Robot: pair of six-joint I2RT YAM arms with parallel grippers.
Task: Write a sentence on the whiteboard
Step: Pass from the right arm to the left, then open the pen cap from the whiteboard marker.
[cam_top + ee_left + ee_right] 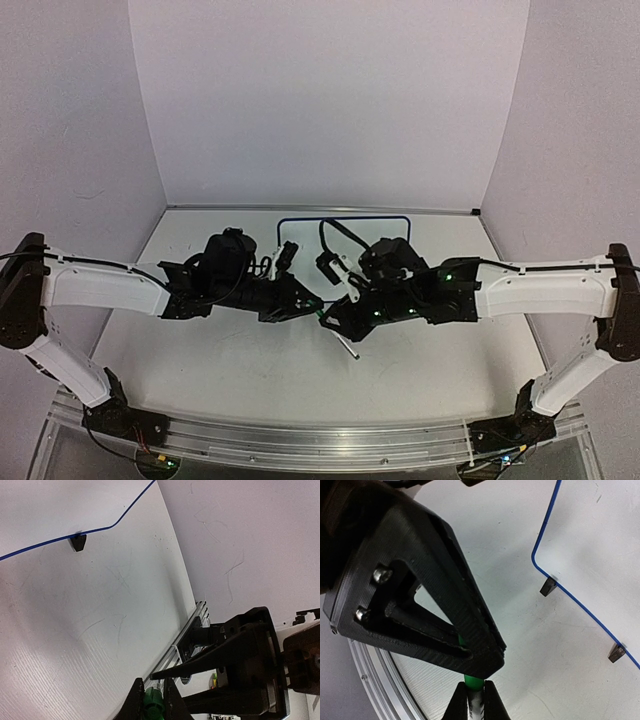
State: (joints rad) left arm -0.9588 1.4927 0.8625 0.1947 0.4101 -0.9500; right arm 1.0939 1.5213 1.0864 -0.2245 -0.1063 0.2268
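Step in hand: getting the pen ready, not writing yet. Both arms meet in the middle of the counter [250, 375], just near of the whiteboard [345, 218].

L hand [151, 692] is shut narrow on the green cap [153, 706] of the pen. R hand [471, 695] has the white pen [476, 709] body btw its two fingers [491, 707]. They sit close on each side, but I can't tell if they squeeze it or are just beside it. In the R wrist view the L hand's black tip comes down over the green end, right above the R hand.

The whiteboard lies flat at the far middle of the counter, blue rim & little black feet showing. The parts of it I can see are bare. No sentence there, tho the arms hide some of it from the top.

Next move, I think: pull the two hands apart along the pen so the cap pops off. That needs one hand to hold the body tight & the other to keep the cap, w/ a straight pull, no bend. Then the pen tip must go over to the board.
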